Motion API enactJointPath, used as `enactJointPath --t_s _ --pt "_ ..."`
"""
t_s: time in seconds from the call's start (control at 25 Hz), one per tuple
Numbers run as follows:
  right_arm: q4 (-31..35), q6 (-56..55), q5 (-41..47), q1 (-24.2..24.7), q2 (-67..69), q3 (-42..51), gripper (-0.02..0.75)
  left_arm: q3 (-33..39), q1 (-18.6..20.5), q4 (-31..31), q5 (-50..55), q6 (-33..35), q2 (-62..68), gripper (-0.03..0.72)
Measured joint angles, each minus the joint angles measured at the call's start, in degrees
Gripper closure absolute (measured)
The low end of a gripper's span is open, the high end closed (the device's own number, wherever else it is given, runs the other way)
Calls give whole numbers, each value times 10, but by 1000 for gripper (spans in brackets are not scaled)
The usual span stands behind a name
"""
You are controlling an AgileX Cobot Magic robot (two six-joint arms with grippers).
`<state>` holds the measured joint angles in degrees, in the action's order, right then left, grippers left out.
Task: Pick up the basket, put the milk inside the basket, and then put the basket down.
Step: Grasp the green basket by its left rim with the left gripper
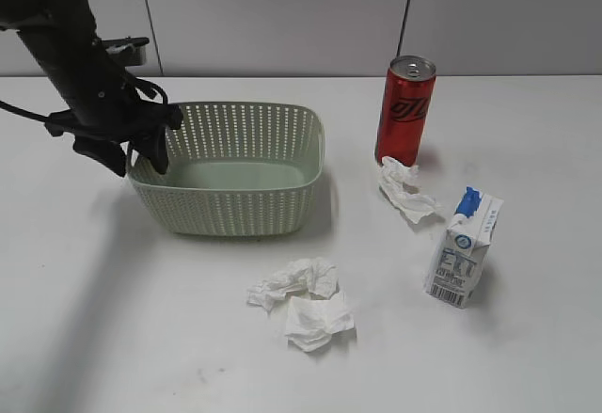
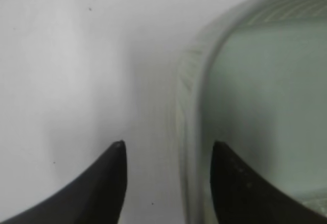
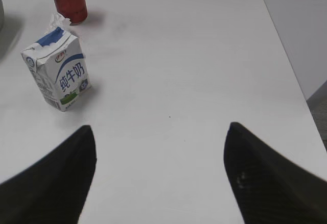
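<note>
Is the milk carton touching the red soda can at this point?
Apart. The exterior view shows bare table and a crumpled tissue between the milk and the soda can.

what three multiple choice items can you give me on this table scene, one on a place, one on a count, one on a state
1. Where does the milk stand?
A. inside the basket
B. on the table, right of the basket
C. on top of the soda can

2. How many crumpled tissue clumps lie on the table?
A. one
B. two
C. five

3. How is the left claw?
A. open, straddling the basket's rim
B. shut on the milk
C. open, high above the can

Answers:
1 B: the carton stands upright on the bare table, well apart from the basket.
2 B: one tissue clump lies by the red can, another tissue clump in front of the basket.
3 A: the left wrist view shows one finger outside the wall, one inside, with a gap on each side.
</note>
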<state>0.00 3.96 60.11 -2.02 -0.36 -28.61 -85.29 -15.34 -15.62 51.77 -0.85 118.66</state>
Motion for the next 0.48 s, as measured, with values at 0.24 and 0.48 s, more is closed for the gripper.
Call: enactJointPath --t_s 0.24,0.48 --pt "0 0 0 0 0 0 146 0 -1 0 -1 0 0 687" --pt "0 0 0 0 0 0 146 0 -2 14 3 1 -27 688"
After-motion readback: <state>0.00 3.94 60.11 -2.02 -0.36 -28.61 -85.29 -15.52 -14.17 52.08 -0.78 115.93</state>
